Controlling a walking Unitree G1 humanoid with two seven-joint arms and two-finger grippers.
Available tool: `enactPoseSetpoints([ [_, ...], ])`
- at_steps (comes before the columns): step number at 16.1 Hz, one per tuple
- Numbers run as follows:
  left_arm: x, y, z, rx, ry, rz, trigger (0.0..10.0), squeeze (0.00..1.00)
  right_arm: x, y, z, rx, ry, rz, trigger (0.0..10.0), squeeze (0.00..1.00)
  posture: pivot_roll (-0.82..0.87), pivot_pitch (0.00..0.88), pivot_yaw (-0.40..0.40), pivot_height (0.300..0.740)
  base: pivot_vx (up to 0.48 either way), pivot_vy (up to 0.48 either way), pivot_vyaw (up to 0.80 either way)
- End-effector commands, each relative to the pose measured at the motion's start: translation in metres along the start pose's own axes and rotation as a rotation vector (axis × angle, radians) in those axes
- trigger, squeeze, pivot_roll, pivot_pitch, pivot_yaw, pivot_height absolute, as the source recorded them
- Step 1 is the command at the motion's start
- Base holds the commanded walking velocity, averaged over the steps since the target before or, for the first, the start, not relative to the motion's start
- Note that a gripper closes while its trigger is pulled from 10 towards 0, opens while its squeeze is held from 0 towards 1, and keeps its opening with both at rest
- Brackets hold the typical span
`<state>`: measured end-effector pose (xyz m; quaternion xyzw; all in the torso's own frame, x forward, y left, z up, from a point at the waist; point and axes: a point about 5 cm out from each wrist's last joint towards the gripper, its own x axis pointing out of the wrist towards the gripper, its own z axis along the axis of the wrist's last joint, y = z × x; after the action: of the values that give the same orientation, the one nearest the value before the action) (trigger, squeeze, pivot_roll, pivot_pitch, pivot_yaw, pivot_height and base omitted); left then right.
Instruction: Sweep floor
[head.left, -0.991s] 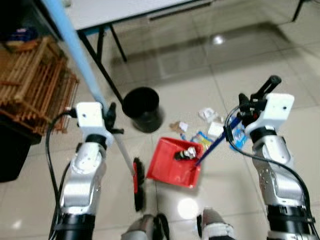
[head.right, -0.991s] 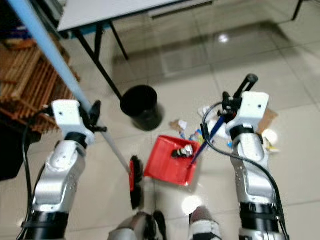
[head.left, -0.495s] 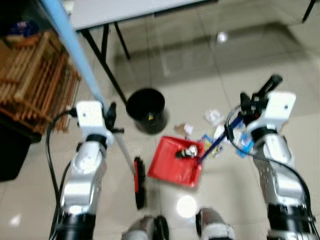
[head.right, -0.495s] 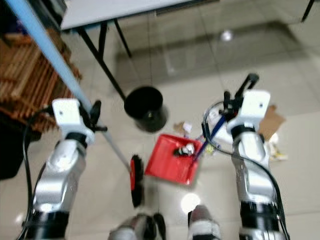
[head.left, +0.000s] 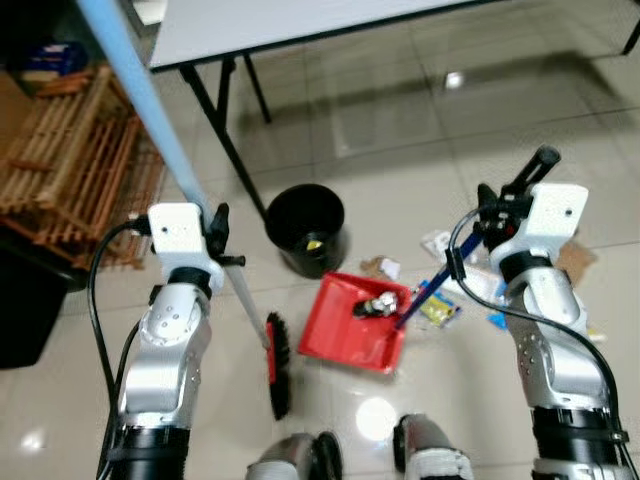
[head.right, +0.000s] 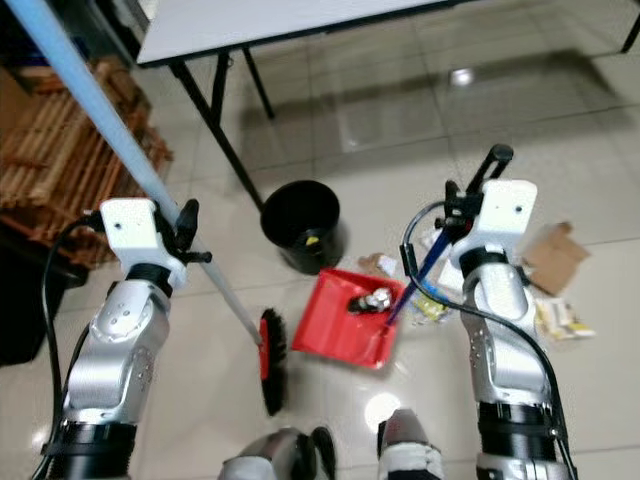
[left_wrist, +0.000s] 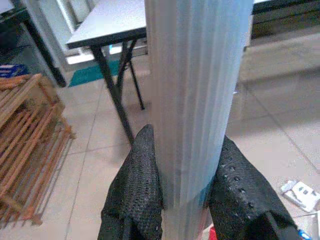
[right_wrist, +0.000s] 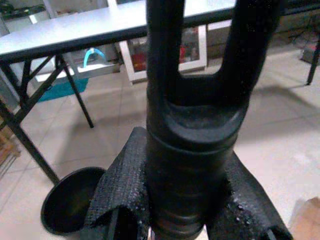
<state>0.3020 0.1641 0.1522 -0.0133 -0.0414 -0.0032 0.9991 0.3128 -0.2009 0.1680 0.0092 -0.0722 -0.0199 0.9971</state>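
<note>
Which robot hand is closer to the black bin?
The left. The left gripper clamps the broom handle just beside the black bin. The right gripper holds the dustpan handle farther off, across the scattered litter.

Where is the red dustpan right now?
The red dustpan sits on the floor between the robot's arms, just in front of the black bin, with the broom head on its left and scattered litter on its right.

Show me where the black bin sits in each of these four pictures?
Left eye view: black bin stands on the floor above the red dustpan.
Right eye view: same spot, below the table leg.
Left wrist view: not in it.
Right wrist view: low corner.
Shared landmark: the table leg.
</note>
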Motion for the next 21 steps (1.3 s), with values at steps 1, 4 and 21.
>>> enactPoseSetpoints([
  [1, 0.0, 0.009, 0.01, 0.008, -0.044, 0.029, 10.0, 0.0, 0.003, 0.004, 0.01, -0.004, -0.051, 0.015, 10.0, 0.0, -0.19, 0.214, 0.169, 0.74, 0.326, 0.0, 0.0],
  [4, 0.0, 0.012, 0.01, 0.013, -0.044, 0.036, 10.0, 0.0, 0.004, 0.004, 0.01, -0.006, -0.051, 0.015, 10.0, 0.0, -0.18, 0.211, 0.167, 0.74, 0.322, 0.0, 0.0],
  [21, -0.002, 0.011, 0.009, 0.002, -0.059, 0.045, 10.0, 0.0, 0.007, -0.01, 0.052, -0.067, -0.165, -0.009, 10.0, 0.0, -0.21, 0.21, 0.163, 0.74, 0.103, 0.0, 0.0],
])
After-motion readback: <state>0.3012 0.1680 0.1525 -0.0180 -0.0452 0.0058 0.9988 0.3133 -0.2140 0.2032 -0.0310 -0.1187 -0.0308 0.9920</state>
